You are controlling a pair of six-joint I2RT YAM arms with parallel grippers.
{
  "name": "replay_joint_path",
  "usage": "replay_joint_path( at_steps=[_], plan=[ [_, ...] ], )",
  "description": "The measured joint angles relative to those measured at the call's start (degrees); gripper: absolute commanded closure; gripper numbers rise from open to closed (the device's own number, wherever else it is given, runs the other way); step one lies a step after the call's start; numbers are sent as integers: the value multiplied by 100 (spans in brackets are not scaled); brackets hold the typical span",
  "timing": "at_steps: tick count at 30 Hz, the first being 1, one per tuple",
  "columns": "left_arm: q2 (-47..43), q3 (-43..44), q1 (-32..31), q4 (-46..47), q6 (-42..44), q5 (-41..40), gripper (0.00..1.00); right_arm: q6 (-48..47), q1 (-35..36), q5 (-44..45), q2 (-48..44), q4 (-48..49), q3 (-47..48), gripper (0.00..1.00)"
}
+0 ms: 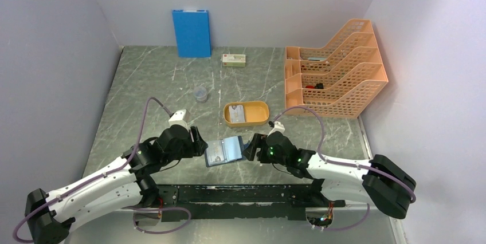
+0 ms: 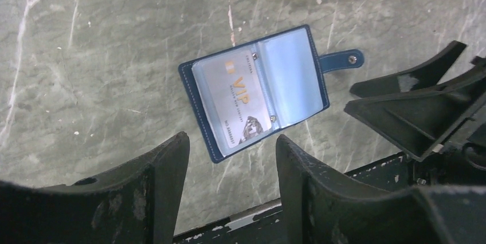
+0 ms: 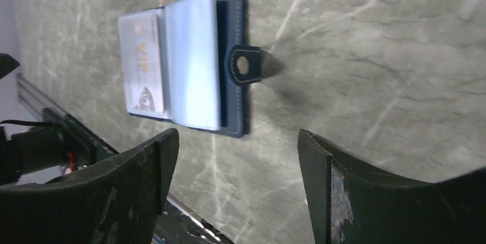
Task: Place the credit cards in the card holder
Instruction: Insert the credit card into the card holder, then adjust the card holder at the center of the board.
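Card holder (image 1: 223,151) open flat on table (image 1: 149,83), snap tab (image 2: 341,59) pointing right. VIP credit card (image 2: 238,98) inside its left clear sleeve. Another card (image 1: 236,113) in orange tray (image 1: 227,119) just beyond card holder. Left gripper (image 1: 202,144) just left of card holder, right gripper (image 1: 252,145) just right; fingers of both spread apart, holding nothing

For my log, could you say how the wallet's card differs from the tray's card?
The wallet's card sits under clear plastic in the wallet; the tray's card lies bare in the orange tray. The wallet's card lies nearer the front, the tray's card farther back. Both are pale, flat rectangles.
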Motion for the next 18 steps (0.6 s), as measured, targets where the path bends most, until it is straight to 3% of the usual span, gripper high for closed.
replay_joint_path(
  at_steps=[10,18],
  plan=[
    [-118,76,0,-76,59,59,37,382,-11,-330,852,1244,0,20],
    [-236,76,0,-111,57,94,38,420,2,-511,951,1397,0,24]
  ],
)
